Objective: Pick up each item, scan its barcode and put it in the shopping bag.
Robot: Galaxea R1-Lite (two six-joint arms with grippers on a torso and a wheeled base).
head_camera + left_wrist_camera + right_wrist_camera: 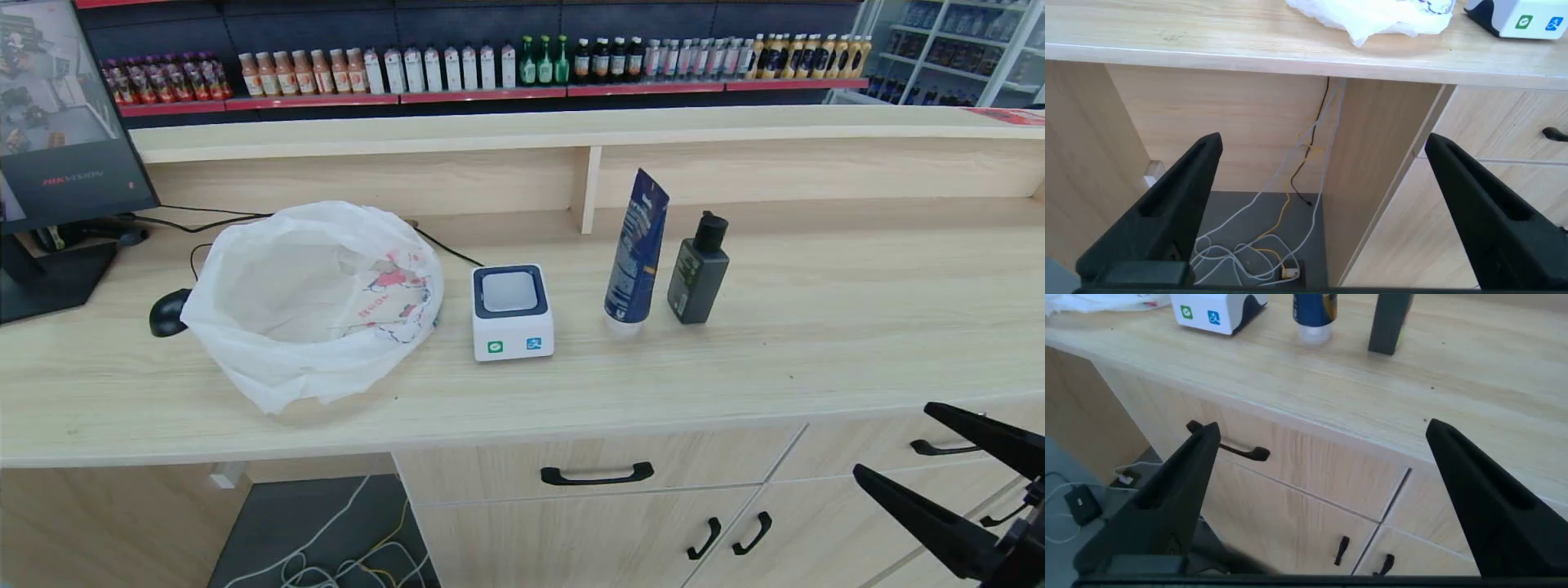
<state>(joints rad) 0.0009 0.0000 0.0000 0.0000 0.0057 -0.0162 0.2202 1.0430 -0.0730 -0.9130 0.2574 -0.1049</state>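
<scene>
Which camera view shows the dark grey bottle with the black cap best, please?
The head view: the dark grey bottle stands upright on the counter, seen whole from cap to base. The right wrist view catches just its lower body, cut off at the top.

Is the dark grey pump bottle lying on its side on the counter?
No, the dark grey pump bottle stands upright on the light wooden counter, beside the blue tube.
</scene>
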